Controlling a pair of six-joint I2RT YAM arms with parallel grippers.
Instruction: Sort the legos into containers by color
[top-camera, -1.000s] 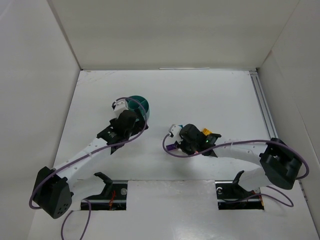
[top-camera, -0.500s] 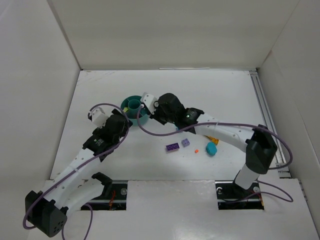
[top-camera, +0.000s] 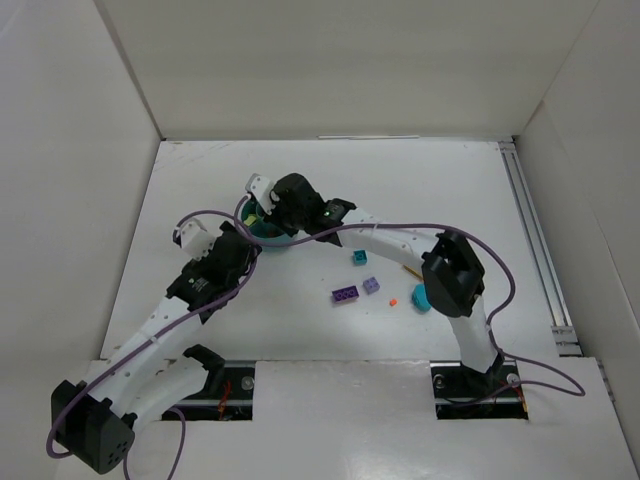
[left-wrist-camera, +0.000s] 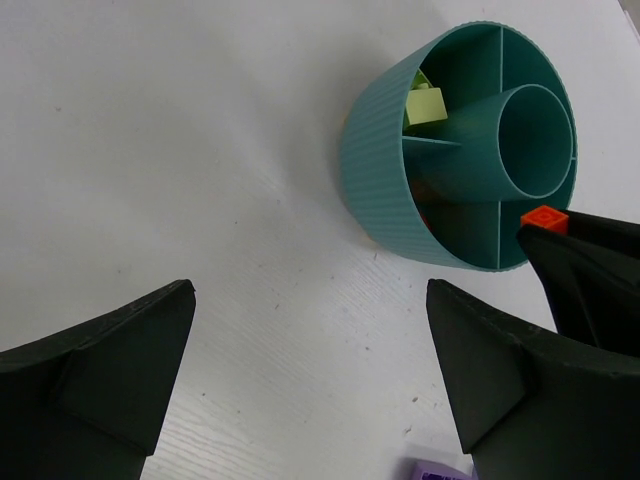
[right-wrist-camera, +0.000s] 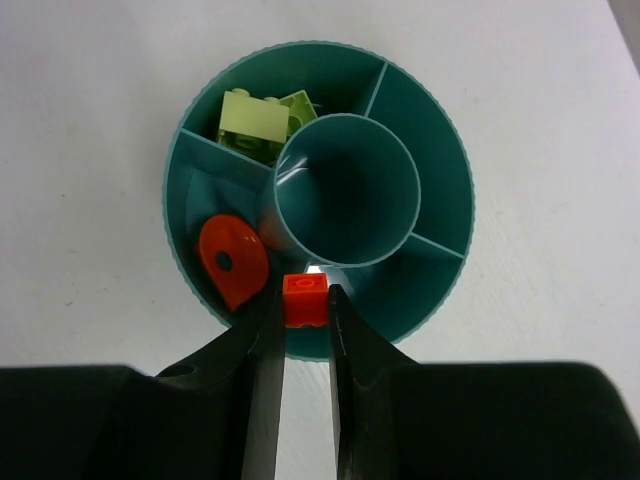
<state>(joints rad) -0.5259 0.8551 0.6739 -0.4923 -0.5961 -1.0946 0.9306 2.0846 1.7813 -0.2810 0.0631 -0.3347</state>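
The small orange brick (right-wrist-camera: 305, 300) sits clenched in our right gripper (right-wrist-camera: 306, 332), above the teal dish (right-wrist-camera: 425, 140) at six o'clock of its central ring (right-wrist-camera: 345, 190). The orange piece (right-wrist-camera: 232, 262) in the dish lies at ten o'clock from the brick, so we would shift that way. Our left gripper (left-wrist-camera: 310, 360) hangs released, farther off.

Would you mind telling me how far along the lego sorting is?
Done: yellow-green pieces and an orange piece sit in adjoining compartments of the dish. In hand: the right pincer holds an orange brick above the dish. Left on the table: purple brick, lilac brick, teal pieces, orange bit.
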